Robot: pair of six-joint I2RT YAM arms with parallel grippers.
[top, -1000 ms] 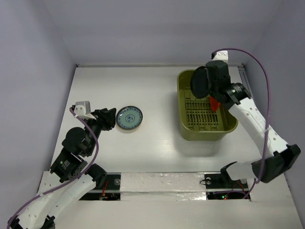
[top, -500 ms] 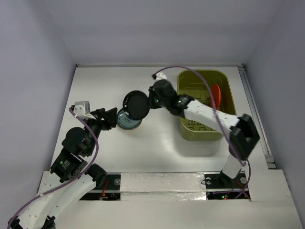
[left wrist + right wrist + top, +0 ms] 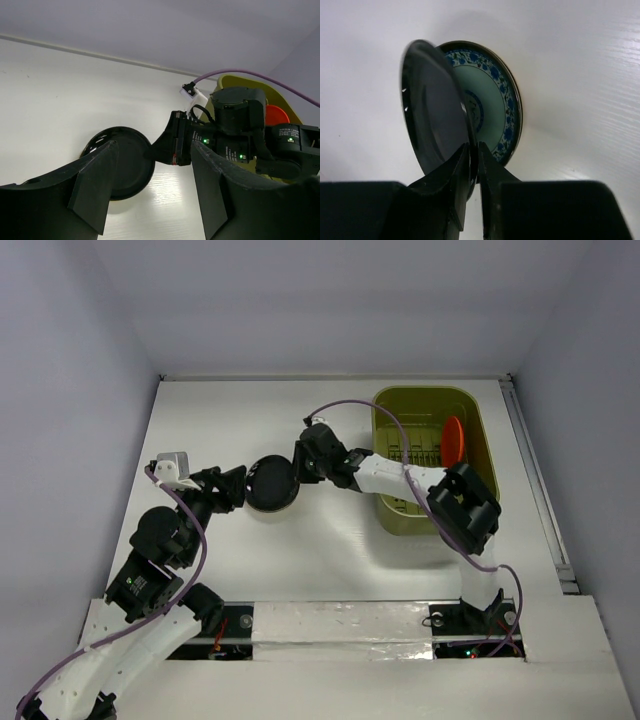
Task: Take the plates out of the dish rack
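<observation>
My right gripper (image 3: 291,471) reaches left across the table and is shut on the rim of a dark glossy plate (image 3: 269,483). In the right wrist view the gripper (image 3: 474,156) holds this dark plate (image 3: 431,117) tilted just over a pale blue-green patterned plate (image 3: 492,107) that lies flat on the table. The olive-green dish rack (image 3: 479,455) stands at the right with an orange-red plate (image 3: 453,440) upright in it. My left gripper (image 3: 236,488) is open and empty, just left of the dark plate (image 3: 120,167).
The right arm's forearm and purple cable (image 3: 345,406) stretch from the rack to the plates. A white wall edge (image 3: 330,377) bounds the table at the back. The left wrist view also shows the rack (image 3: 235,82) behind the right gripper (image 3: 172,146).
My right gripper has carried the dark plate out of the rack, swung it left and lowered it over the blue-green plate. The left arm has not moved.
</observation>
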